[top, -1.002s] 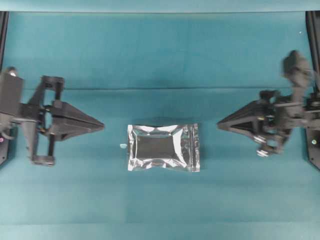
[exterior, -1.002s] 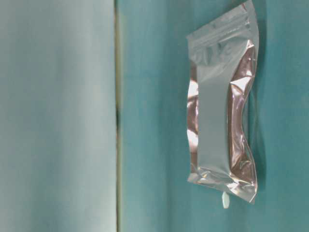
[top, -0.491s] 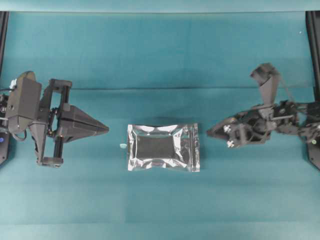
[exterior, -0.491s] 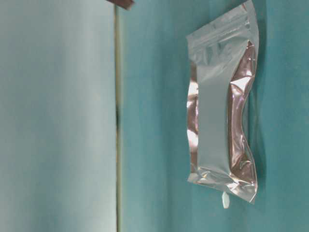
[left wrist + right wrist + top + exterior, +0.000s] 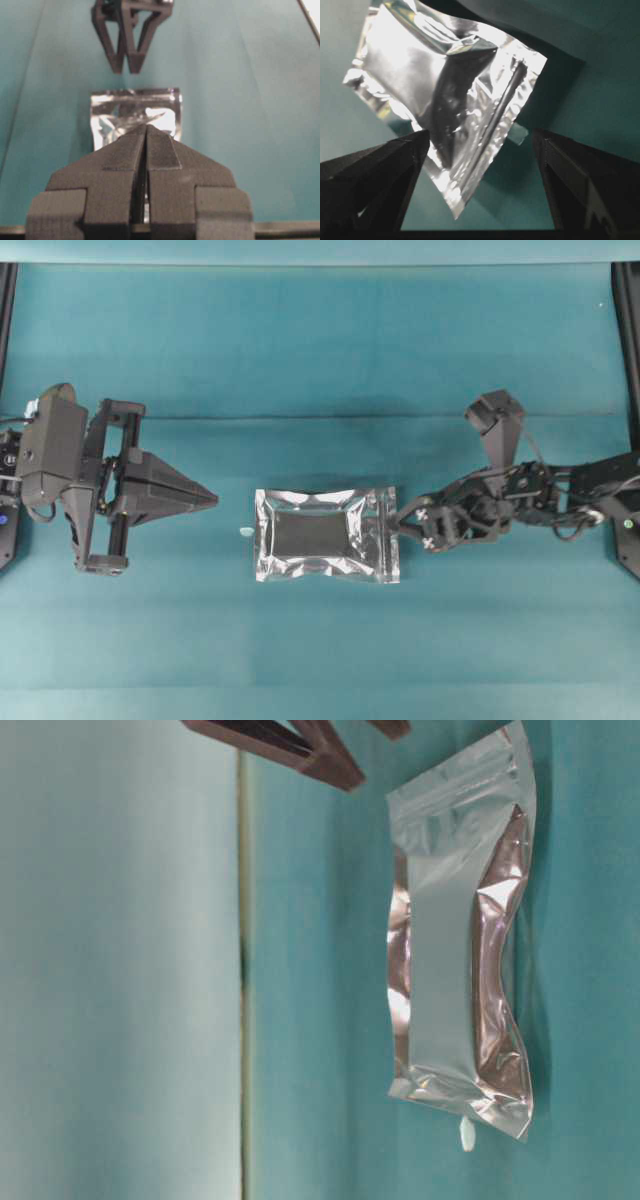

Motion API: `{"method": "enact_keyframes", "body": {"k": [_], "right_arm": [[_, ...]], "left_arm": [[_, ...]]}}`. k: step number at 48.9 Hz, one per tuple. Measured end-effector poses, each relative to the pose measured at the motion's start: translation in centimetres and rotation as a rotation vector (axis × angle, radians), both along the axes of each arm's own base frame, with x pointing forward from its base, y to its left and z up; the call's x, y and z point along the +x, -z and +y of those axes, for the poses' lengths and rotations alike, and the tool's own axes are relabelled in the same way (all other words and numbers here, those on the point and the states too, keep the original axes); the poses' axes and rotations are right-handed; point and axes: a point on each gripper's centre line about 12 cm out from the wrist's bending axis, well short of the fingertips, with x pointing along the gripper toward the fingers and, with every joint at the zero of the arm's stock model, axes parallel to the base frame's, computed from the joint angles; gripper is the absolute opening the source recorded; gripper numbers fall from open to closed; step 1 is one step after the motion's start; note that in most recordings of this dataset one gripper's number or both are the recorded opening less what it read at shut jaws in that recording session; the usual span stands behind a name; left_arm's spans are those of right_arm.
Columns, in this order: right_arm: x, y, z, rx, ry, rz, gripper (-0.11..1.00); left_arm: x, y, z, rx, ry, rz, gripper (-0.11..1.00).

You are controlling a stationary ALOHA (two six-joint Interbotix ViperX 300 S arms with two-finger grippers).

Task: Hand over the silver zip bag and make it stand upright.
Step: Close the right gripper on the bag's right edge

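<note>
Silver zip bag behind left claw

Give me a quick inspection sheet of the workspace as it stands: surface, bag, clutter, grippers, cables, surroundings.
Surface: teal cloth, with a crease line across it.
Bag: lies flat at centre, zip strip toward the right gripper; not standing.
Clutter: tiny pale scrap just off the bag's left edge.
Left gripper: shut, holding nothing, pointed at the bag with a gap between.
Right gripper: open, at the bag's right edge; the wrist view shows the fingers on either side of the bag's corner, not closed on it.
Cables: dark leads along the right arm.
Surroundings: dark frame rails at both side edges.
</note>
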Motion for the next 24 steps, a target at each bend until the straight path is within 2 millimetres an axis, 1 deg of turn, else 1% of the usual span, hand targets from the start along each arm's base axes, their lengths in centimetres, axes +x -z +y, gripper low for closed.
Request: {"method": "enact_keyframes", "body": {"k": [12,24], "right_arm": [[1.5,1.9,0.4,0.006,0.007,0.043,0.98],[3.2,2.3,0.6,0.009,0.024,0.018,0.98]], "left_arm": [[0.0,0.0,0.0,-0.006,-0.002,0.002,-0.08],[0.0,0.0,0.0,-0.006,-0.003,0.002,-0.08]]}}
